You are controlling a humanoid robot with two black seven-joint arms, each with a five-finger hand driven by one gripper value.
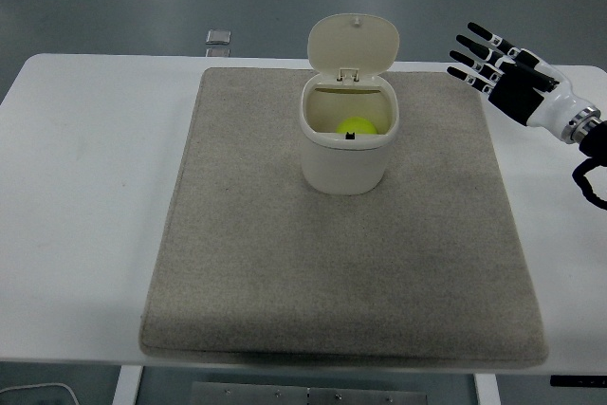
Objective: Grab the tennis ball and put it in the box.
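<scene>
- Tennis ball [355,126] sits inside the box [348,160], upper centre of frame.
- Box stands on the mat [341,263] covering the table [85,196].
- Right hand [507,73] hovers at upper right.

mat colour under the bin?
Grey-beige, plain felt-like mat, clearest in the head view.

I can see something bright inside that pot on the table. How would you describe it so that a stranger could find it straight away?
Start at the big grey felt mat covering most of the white table. Towards its far edge stands a cream plastic bin with its hinged lid flipped up. Down inside lies the yellow-green tennis ball, the only vivid colour in the scene.
</scene>
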